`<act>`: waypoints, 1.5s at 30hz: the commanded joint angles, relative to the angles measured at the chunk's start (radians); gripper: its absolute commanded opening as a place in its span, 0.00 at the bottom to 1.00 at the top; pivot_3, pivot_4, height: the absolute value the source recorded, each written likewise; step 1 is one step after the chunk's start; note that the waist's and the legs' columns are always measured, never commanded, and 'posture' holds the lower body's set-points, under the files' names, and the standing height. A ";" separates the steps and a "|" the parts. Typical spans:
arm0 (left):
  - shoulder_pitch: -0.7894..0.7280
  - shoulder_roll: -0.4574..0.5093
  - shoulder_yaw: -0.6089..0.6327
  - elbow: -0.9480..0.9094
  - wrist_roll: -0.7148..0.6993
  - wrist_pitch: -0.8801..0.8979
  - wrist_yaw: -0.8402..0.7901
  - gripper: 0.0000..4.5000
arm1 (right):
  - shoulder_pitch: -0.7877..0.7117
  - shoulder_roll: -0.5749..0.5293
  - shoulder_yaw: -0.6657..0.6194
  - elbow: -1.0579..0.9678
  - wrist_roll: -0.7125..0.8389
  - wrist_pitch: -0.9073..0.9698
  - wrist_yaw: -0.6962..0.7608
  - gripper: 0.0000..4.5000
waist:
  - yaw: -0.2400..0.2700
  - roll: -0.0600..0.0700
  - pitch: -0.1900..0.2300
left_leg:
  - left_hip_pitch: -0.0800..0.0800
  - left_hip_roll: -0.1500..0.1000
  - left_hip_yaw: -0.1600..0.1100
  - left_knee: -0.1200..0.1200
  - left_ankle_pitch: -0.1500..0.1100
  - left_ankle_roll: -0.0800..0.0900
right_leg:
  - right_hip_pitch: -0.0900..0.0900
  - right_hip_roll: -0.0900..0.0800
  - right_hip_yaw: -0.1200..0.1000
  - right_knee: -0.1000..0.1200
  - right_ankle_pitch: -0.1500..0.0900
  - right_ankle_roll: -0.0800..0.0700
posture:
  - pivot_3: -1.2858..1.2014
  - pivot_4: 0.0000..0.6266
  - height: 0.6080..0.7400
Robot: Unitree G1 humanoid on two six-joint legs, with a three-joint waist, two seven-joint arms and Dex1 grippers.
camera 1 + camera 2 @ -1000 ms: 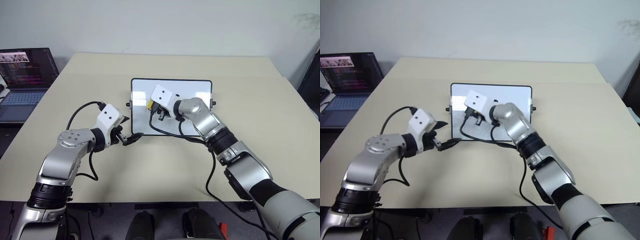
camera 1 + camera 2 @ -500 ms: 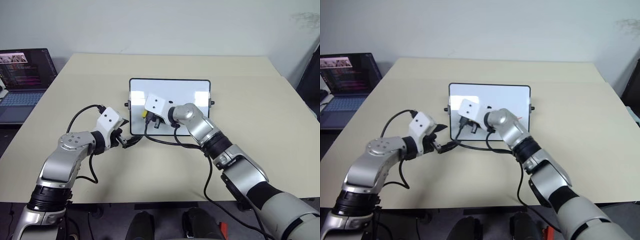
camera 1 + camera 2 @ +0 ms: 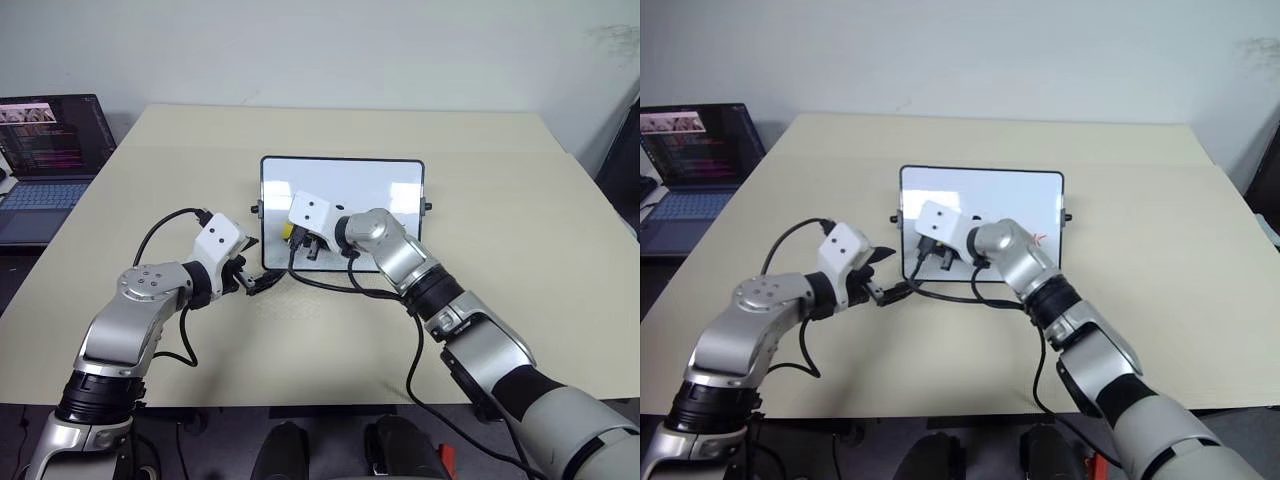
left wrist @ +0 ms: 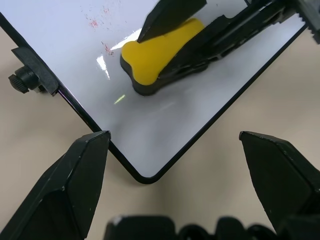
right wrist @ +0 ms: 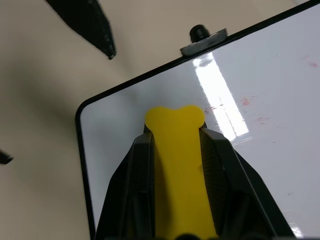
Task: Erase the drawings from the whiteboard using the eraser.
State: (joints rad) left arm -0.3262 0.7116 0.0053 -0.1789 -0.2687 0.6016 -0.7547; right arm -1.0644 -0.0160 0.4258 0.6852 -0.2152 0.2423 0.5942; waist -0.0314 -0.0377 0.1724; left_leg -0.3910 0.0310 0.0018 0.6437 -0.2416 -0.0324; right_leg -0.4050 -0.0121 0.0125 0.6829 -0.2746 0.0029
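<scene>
Since 1 s back: right gripper [image 3: 290, 232] w/ eraser [image 3: 288, 230] slid from board's middle toward its near-left part, now close to near-left corner; left gripper [image 3: 252, 279] unmoved at that corner.

Progress: looks well on, not finished. Left part of whiteboard [image 3: 375, 180] mostly wiped; faint red specks remain by eraser's nose [image 4: 100, 22], so prob. another pass needed there. One red mark of the drawings [image 3: 1041, 238] shows on right side of board, just past right forearm; untouched as far as visible. Other marks: can't tell, arm hides mid-board.

Fingers: right pair clamped on eraser [image 5: 179, 165], yellow block lying flat between them, dark base down on white face. Left pair spread wide, nothing held, tips [image 4: 75, 175] straddling board's rounded near-left corner [image 4: 142, 177], seemingly to brace it; contact w/ frame not clear.

Around: laptop [image 3: 50, 150] w/ lit screen at far left, well apart from board, no obstacle. Black cables looping from both wrists, one trailing over board's near edge [image 3: 330, 280]. Beige surface [image 3: 520, 200] otherwise bare near board.

In the way: own right forearm lying across board hides remaining mark region; knob on left short side [image 5: 200, 34] near eraser path.
</scene>
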 commanded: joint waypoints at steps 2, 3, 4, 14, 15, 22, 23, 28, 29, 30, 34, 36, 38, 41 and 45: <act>-0.008 -0.001 0.014 -0.031 -0.007 -0.008 0.000 1.00 | -0.054 -0.015 -0.066 0.075 -0.015 -0.029 -0.124 0.21 | 0.003 0.000 0.000 | 0.000 0.000 0.000 0.000 0.000 0.000 | 0.000 0.000 0.000 0.000 0.000 0.000 | 0.52 0.24 1.00; -0.008 -0.001 0.014 -0.031 -0.007 -0.008 0.000 1.00 | -0.060 -0.011 -0.072 0.081 -0.010 -0.034 -0.131 0.21 | 0.002 0.000 0.000 | 0.000 0.000 0.000 0.000 0.000 0.000 | 0.000 0.000 0.000 -0.001 0.000 0.000 | 0.52 0.24 1.00; -0.007 -0.001 0.014 -0.031 -0.007 -0.008 -0.001 1.00 | -0.063 -0.008 -0.074 0.084 -0.008 -0.036 -0.133 0.21 | 0.002 0.000 0.000 | -0.001 0.000 0.000 0.000 0.000 0.000 | 0.000 0.000 0.000 -0.001 0.000 0.000 | 0.52 0.24 1.00; -0.007 -0.002 0.013 -0.034 -0.009 -0.007 -0.002 1.00 | 0.018 -0.029 0.013 0.016 -0.031 0.042 0.046 0.21 | -0.001 0.000 0.000 | -0.002 0.000 0.000 -0.001 0.000 0.000 | -0.001 0.000 0.000 -0.002 0.000 0.000 | 0.52 0.24 1.00; -0.006 -0.002 0.013 -0.034 -0.009 -0.007 -0.002 1.00 | 0.020 -0.029 0.008 0.011 -0.031 0.041 0.037 0.21 | -0.001 0.000 0.000 | -0.002 0.000 0.000 -0.001 0.000 0.000 | -0.001 0.000 0.000 -0.002 0.000 0.000 | 0.52 0.24 1.00; -0.008 -0.003 0.011 -0.034 -0.011 -0.012 -0.007 1.00 | 0.007 -0.015 -0.112 -0.052 0.054 0.017 -0.040 0.21 | 0.002 0.000 0.001 | -0.002 0.000 0.000 0.000 0.000 0.000 | -0.001 0.000 -0.001 -0.001 0.001 0.000 | 0.52 0.24 1.00; -0.007 -0.002 0.013 -0.034 -0.012 -0.012 -0.008 1.00 | 0.026 -0.013 -0.140 -0.106 0.086 0.040 -0.028 0.21 | 0.003 0.000 0.001 | -0.003 0.000 -0.001 0.000 0.000 0.000 | -0.001 0.000 -0.001 -0.002 0.001 0.000 | 0.52 0.24 1.00; -0.010 0.000 0.018 -0.052 -0.025 -0.028 -0.029 1.00 | 0.169 -0.052 -0.232 -0.470 0.205 0.193 0.016 0.21 | 0.002 0.001 0.001 | -0.011 -0.001 -0.001 0.000 -0.001 -0.001 | -0.007 -0.002 -0.002 -0.003 0.001 0.000 | 0.52 0.24 1.00; -0.014 -0.004 0.020 -0.053 -0.032 -0.030 -0.033 1.00 | 0.201 -0.069 -0.240 -0.545 0.218 0.219 0.020 0.21 | 0.002 0.001 0.001 | -0.011 -0.001 -0.001 0.000 -0.001 -0.001 | -0.007 -0.002 -0.002 -0.003 0.000 0.001 | 0.52 0.24 1.00; -0.016 -0.008 0.023 -0.050 -0.036 -0.033 -0.038 1.00 | 0.228 -0.083 -0.247 -0.610 0.227 0.247 0.020 0.21 | 0.002 0.001 0.001 | -0.011 -0.001 -0.001 -0.001 -0.002 -0.002 | -0.008 -0.002 -0.002 -0.003 -0.001 0.002 | 0.52 0.24 1.00; -0.014 -0.004 0.011 -0.037 -0.033 -0.058 -0.057 1.00 | 0.349 -0.151 -0.282 -0.842 0.265 0.358 0.010 0.21 | 0.002 0.001 0.001 | -0.012 -0.001 -0.001 -0.001 -0.004 -0.004 | -0.008 -0.002 -0.001 -0.004 -0.003 0.003 | 0.52 0.24 1.00; -0.013 -0.005 0.007 -0.037 -0.036 -0.071 -0.072 1.00 | 0.419 -0.191 -0.299 -0.950 0.286 0.410 0.009 0.21 | 0.002 0.001 0.001 | -0.011 -0.001 0.000 -0.001 -0.005 -0.005 | -0.008 -0.002 -0.001 -0.004 -0.003 0.003 | 0.52 0.24 1.00; -0.016 -0.005 0.005 -0.031 -0.034 -0.079 -0.081 1.00 | 0.479 -0.225 -0.312 -1.031 0.304 0.456 0.003 0.21 | 0.002 0.001 0.001 | -0.011 -0.001 0.000 -0.001 -0.005 -0.005 | -0.008 -0.002 -0.001 -0.004 -0.003 0.003 | 0.52 0.24 1.00; -0.032 -0.005 0.002 -0.009 -0.028 -0.090 -0.091 1.00 | 0.568 -0.253 -0.311 -1.111 0.307 0.491 -0.026 0.21 | 0.000 0.001 0.001 | -0.011 -0.001 0.001 -0.001 -0.005 -0.004 | -0.008 -0.001 0.000 -0.003 -0.003 0.003 | 0.52 0.24 1.00; -0.054 -0.008 -0.006 0.015 -0.021 -0.102 -0.103 1.00 | 0.675 -0.287 -0.265 -1.161 0.288 0.476 -0.047 0.21 | 0.001 0.001 0.001 | -0.010 0.000 0.000 -0.001 -0.005 -0.004 | -0.008 0.001 0.000 -0.003 -0.004 0.004 | 0.52 0.24 1.00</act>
State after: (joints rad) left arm -0.3631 0.7033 -0.0019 -0.1566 -0.2902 0.5190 -0.8493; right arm -0.3956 -0.2932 0.1503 -0.4227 0.0784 0.7344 0.5596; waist -0.0308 -0.0370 0.1737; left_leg -0.4009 0.0306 0.0025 0.6432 -0.2467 -0.0369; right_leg -0.4126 -0.0109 0.0131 0.6798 -0.2783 0.0066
